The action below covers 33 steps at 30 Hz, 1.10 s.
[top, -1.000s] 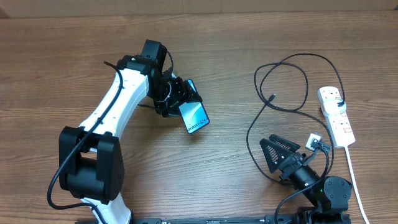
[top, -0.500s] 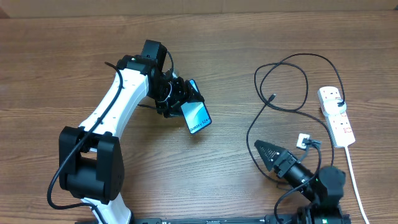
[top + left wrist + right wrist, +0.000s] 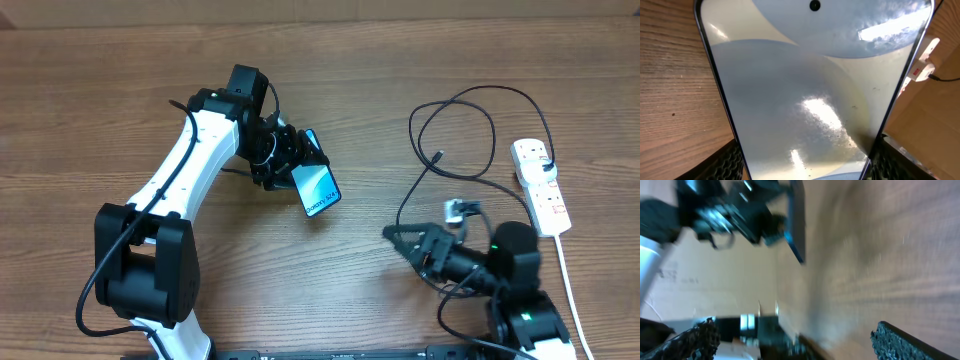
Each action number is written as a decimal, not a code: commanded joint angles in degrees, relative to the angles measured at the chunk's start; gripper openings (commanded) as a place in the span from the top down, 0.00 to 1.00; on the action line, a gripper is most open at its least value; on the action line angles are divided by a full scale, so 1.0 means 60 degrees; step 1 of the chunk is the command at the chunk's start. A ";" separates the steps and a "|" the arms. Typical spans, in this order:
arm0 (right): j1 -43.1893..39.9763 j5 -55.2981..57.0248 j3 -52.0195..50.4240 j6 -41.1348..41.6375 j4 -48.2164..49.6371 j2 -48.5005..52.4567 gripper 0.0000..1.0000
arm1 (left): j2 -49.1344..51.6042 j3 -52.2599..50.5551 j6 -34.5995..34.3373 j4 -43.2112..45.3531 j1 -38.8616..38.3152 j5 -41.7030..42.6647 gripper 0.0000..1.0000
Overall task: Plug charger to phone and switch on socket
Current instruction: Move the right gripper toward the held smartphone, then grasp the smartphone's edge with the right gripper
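The phone (image 3: 317, 189), slim with a light blue screen, is held tilted above the table, my left gripper (image 3: 288, 160) shut on its edges. In the left wrist view its screen (image 3: 805, 90) fills the frame between my two fingers (image 3: 725, 165). The charger (image 3: 470, 135) lies looped at the right, its small black tip (image 3: 440, 156) free on the wood. The white socket (image 3: 541, 186) lies at the far right. My right gripper (image 3: 405, 244) stands open and empty near the table's front, left of the cable loop. The blurred right wrist view shows the phone (image 3: 796, 220) edge-on, far ahead.
The socket's thick white cord (image 3: 570, 290) runs toward the front edge at the right. In the left wrist view, part of the socket (image 3: 924, 62) shows beyond the phone's right edge. The white left arm (image 3: 180, 180) spans the table's left half.
My right arm has swung left, carrying its open gripper from the front right toward the table's middle. The left gripper and the phone have not moved.
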 commanded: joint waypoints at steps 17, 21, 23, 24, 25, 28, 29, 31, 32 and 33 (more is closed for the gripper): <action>0.3515 0.4448 0.0208 -0.0087 0.3610 0.3927 0.00 | 0.0062 0.0270 -0.0353 -0.0095 0.0058 0.0903 0.38; 0.3716 0.5555 0.0208 -0.0863 0.5085 0.4317 0.01 | 0.0062 0.0270 -0.0597 -0.0087 0.0058 0.0998 0.38; 0.3843 0.6196 0.0208 -0.0991 0.5712 0.4579 0.00 | 0.0062 0.0270 -0.0710 -0.0087 0.0058 0.0998 0.39; 0.3898 0.6375 0.0208 -0.1013 0.6029 0.4721 0.00 | 0.0062 0.0270 -0.0743 -0.0087 0.0058 0.0998 0.39; 0.3945 0.6484 0.0208 -0.1013 0.6317 0.4860 0.00 | 0.0062 0.0270 -0.0794 -0.0087 0.0058 0.1002 0.39; 0.4098 0.6524 0.0208 -0.1013 0.7282 0.5297 0.02 | 0.0062 0.0270 -0.1056 -0.0058 0.0058 0.1002 0.39; 0.4160 0.6561 0.0211 -0.1013 0.7668 0.5464 0.04 | 0.0062 0.0270 -0.1151 -0.0033 0.0058 0.1002 0.39; 0.4277 0.6754 0.0211 -0.1005 0.8331 0.5778 0.08 | 0.0062 0.0270 -0.1370 0.0040 0.0058 0.1002 0.39; 0.4331 0.6870 0.0211 -0.1005 0.8623 0.5920 0.10 | 0.0062 0.0270 -0.1464 0.0091 0.0058 0.1002 0.39; 0.4415 0.7093 0.0211 -0.0998 0.8990 0.6127 0.13 | 0.0062 0.0270 -0.1548 0.0131 0.0058 0.1002 0.38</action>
